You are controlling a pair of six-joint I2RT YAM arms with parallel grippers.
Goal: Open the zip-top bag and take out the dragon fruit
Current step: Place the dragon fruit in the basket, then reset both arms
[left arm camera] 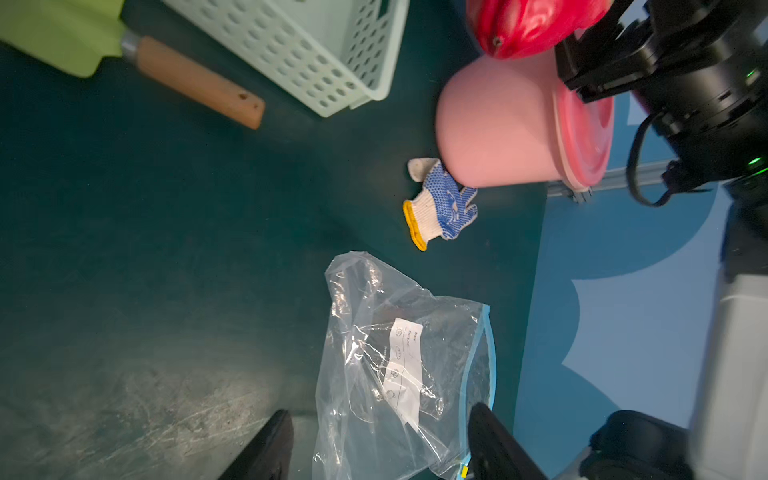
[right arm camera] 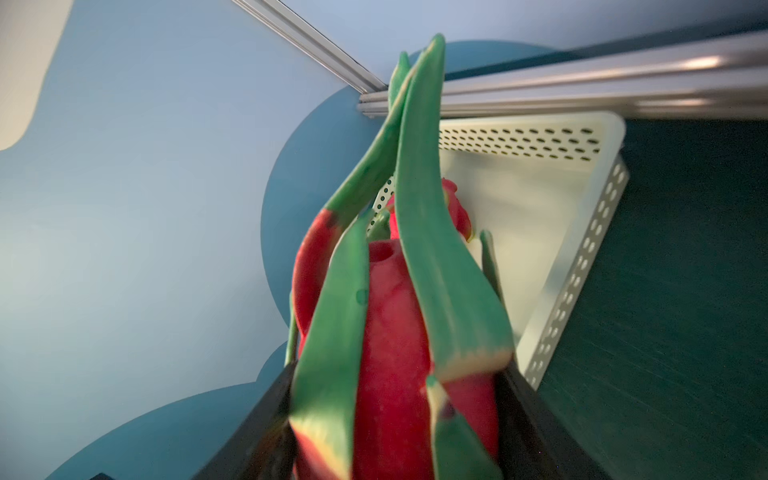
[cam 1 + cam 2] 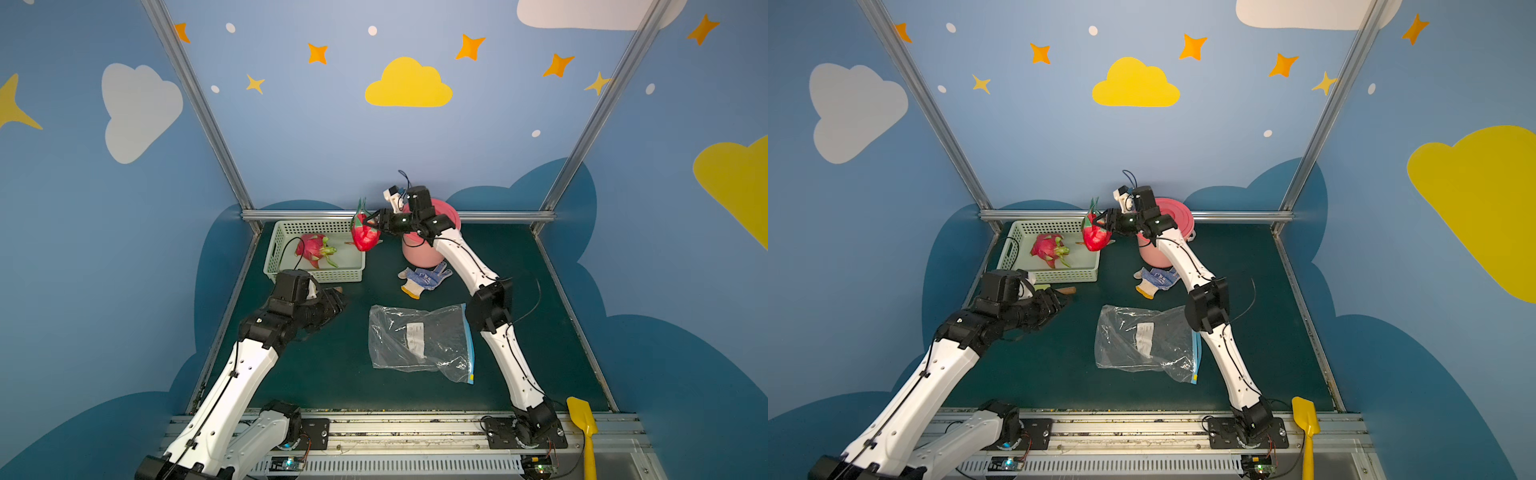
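The right tool (image 3: pixel 371 222) clamps the dragon fruit (image 3: pixel 365 239) aloft.
Red skin, green scales, by the basket (image 3: pixel 316 276); clear bag (image 3: pixel 419 340), seemingly empty, lies on the bench (image 3: pixel 316 374), left tool (image 1: pixel 380 409) gaping beside it.

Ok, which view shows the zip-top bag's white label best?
Left wrist: the label on the zip-top bag is close, print visible. Both top views show only a small white patch; the right wrist view misses the bag.
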